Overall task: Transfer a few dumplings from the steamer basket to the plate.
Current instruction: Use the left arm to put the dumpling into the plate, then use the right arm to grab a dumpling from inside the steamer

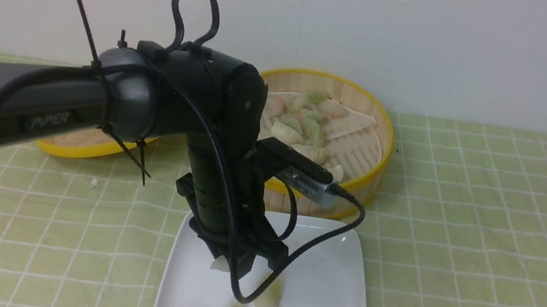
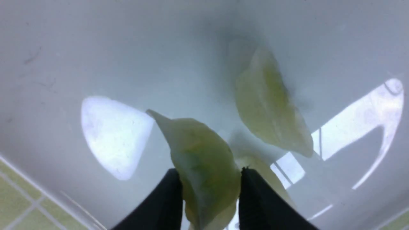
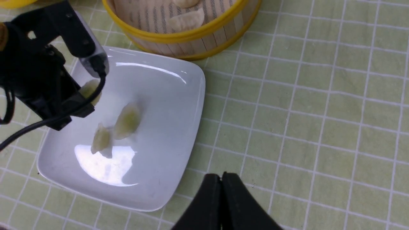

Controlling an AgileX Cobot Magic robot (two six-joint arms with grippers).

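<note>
Though front cam obscures it, wrist cam shows left hand [image 2: 211, 175] opening around dumpling [image 2: 198, 150] (right hand [image 3: 222, 176] closed).

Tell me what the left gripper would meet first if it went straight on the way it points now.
The plate: the left gripper points down at its white surface, and the green dumpling between its opening jaws would probably touch first. A lying dumpling is close beside; depth is unclear.

Round bamboo steamer basket [image 1: 384, 138] with yellow rim, upper centre, pale green and whitish-pink crescent dumplings [image 1: 306, 123] heaped inside, glossy white square plate [image 1: 329, 305] lower centre, two green dumplings [image 3: 127, 119] lying on it, third green dumpling [image 2: 204, 156] between jaws of opening left end effector [image 2: 209, 183]
</note>
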